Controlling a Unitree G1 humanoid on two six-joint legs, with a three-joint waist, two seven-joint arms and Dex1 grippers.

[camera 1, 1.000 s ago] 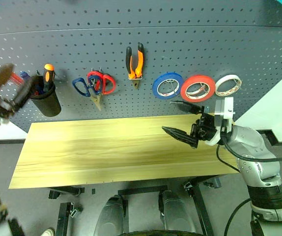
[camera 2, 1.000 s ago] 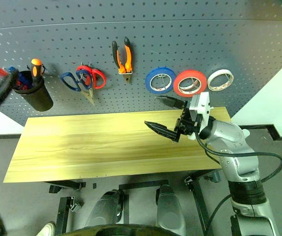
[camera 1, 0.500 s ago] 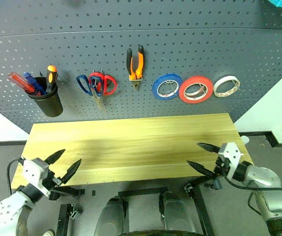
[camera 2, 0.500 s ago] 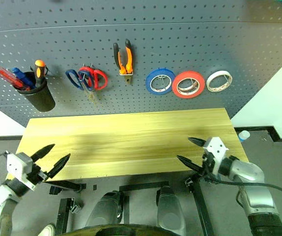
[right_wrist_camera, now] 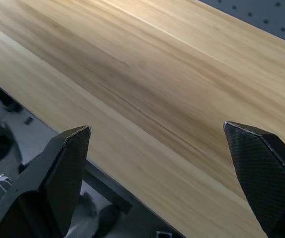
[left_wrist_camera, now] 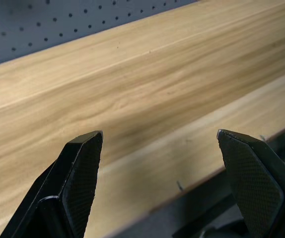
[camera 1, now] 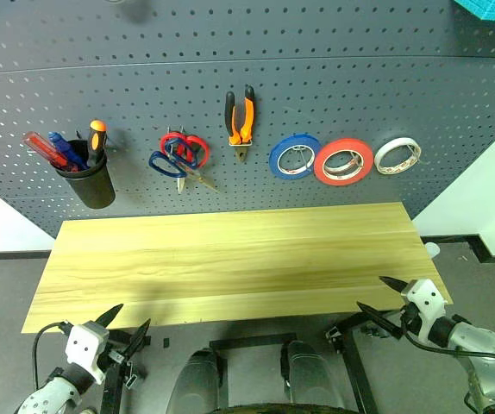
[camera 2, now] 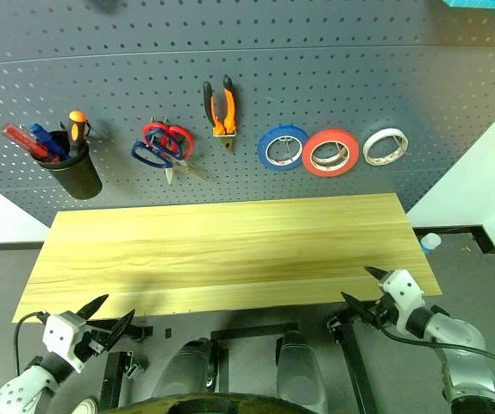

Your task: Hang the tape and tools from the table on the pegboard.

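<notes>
You've got both pincers spread and empty, left gripper (camera 1: 125,323) and right gripper (camera 1: 380,296) at table (camera 1: 230,259) near edge; no readable writing

My left gripper (left_wrist_camera: 160,141) stands partly open, holding nothing. One of its black fingers (left_wrist_camera: 75,186) rises from the lower left of the frame and the other from the lower right, their textured inner faces turned toward each other. Between and beyond them runs the table (left_wrist_camera: 147,74), light yellow wood with streaked grain, its near edge crossing the lower right. The dark grey pegboard (left_wrist_camera: 43,25) with its small holes fills the upper left corner.
</notes>
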